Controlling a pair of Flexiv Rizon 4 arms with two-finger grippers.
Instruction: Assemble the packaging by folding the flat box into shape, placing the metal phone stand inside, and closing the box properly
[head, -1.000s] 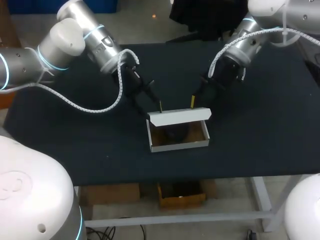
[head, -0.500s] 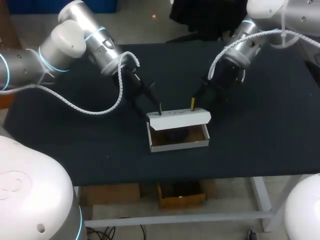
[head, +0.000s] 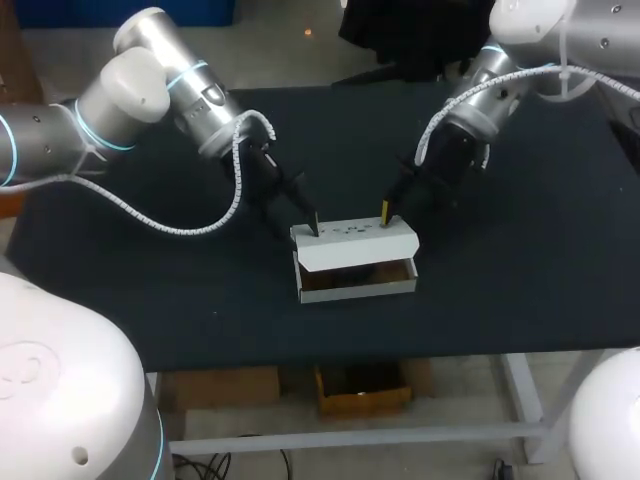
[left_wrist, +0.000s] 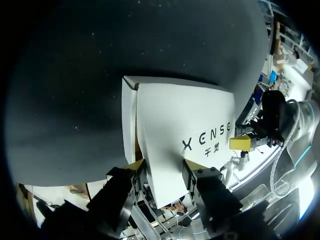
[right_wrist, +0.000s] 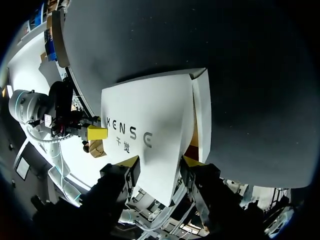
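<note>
Closing looks to be the step in hand: the left gripper (head: 313, 226), fingers apart, bears on the lid (head: 355, 243) at eleven o'clock of the box (head: 356, 286), likely to tip it forward over the opening. The box sits near the middle of the table (head: 150, 300), its contents mostly hidden. At one o'clock the right gripper (head: 385, 211), fingers likewise spread, presses the same lid, probably so it folds evenly; I count one box, one lid, two grippers.
</note>
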